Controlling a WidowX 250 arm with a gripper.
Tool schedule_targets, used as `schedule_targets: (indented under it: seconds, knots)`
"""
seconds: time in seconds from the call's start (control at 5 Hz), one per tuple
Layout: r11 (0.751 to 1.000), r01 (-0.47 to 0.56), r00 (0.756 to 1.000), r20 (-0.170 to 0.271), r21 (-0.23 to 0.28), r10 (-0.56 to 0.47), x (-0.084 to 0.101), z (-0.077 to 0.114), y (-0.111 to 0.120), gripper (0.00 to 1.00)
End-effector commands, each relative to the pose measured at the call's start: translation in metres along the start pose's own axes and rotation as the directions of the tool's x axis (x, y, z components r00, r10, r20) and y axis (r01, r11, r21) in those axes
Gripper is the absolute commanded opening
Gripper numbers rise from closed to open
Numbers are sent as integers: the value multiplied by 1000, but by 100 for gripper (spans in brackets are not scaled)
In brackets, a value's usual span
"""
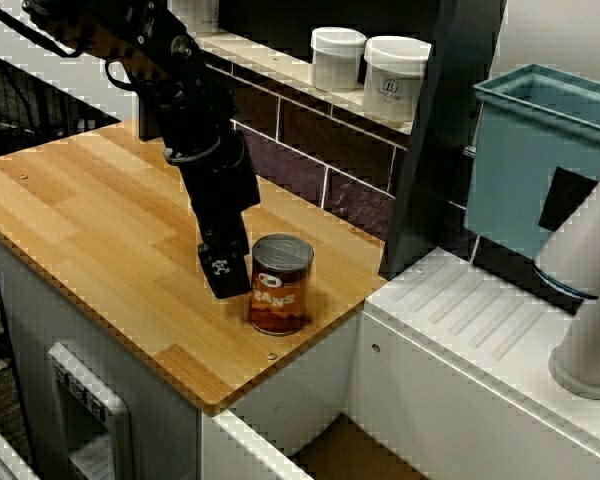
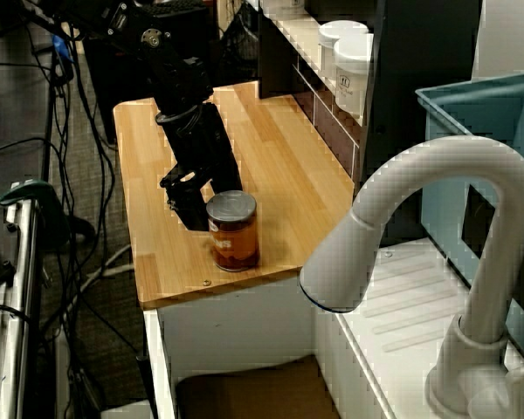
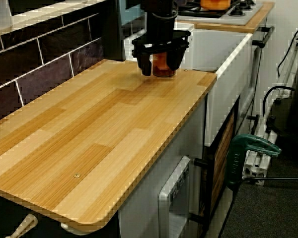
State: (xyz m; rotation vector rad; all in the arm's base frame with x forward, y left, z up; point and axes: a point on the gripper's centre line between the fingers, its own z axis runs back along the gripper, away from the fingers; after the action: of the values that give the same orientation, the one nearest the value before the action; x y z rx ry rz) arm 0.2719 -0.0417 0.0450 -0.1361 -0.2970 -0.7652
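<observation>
An orange-labelled tin can stands upright near the right end of the wooden counter, close to its front corner. My black gripper is down at counter level right beside the can, on its left in the view from above. In the view along the counter, the gripper is open. Its two fingers are spread about a can's width apart, with the can showing between them. I cannot tell whether they touch it. From the sink side, the gripper sits just behind the can.
Two white jars stand on the ledge above the dark tiled wall. A blue bin and a white faucet are over the sink to the right. A green clamp sits on a metal rail out in front of the counter.
</observation>
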Motion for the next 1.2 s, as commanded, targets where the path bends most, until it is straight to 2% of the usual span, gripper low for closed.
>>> schedule_targets:
  seconds: [0.0,0.2,0.4,1.0]
  knots:
    - [953,299,952,75,-42,-296,9,8,-10,100]
    - [917,392,917,116,-73,-383,15,6,-10,100]
    - [897,433,897,136,-91,-420,18,5,-11,100]
    - [897,431,899,126,-96,-418,17,4,-10,100]
